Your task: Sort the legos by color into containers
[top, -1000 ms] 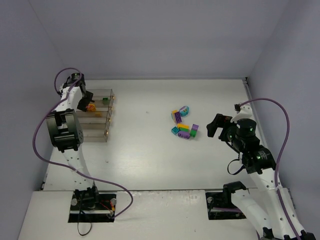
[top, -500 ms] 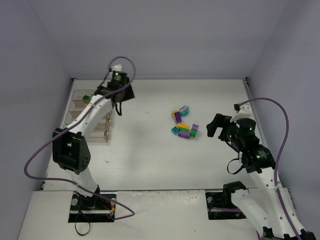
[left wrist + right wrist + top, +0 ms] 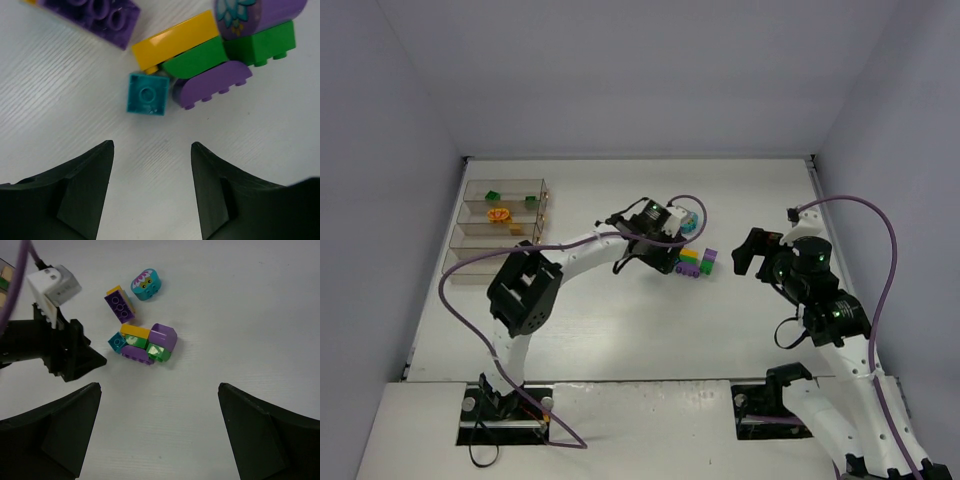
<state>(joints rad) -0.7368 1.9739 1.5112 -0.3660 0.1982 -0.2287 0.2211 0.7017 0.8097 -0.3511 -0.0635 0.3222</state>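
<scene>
The legos lie in a small pile [image 3: 690, 262] at mid-table. In the right wrist view I see a rounded teal piece [image 3: 145, 284], a purple brick [image 3: 120, 307], a small teal brick [image 3: 116, 341], a yellow brick [image 3: 135, 331] and a green one [image 3: 159, 353]. My left gripper [image 3: 152, 145] is open and empty. It hovers just short of the small teal brick [image 3: 146, 94], at the pile's left side [image 3: 655, 255]. My right gripper [image 3: 159, 386] is open and empty, right of the pile [image 3: 748, 250]. The clear containers [image 3: 485, 262] stand at the far left.
The far compartment holds two green bricks [image 3: 492, 196]. The second one holds orange pieces [image 3: 500, 214]. The two nearest compartments look empty. Grey walls close in the table at the back and both sides. The left arm stretches across the table from the box to the pile.
My left arm has swung from the containers at the far left across to the lego pile, with its gripper open. The right arm has not moved.
</scene>
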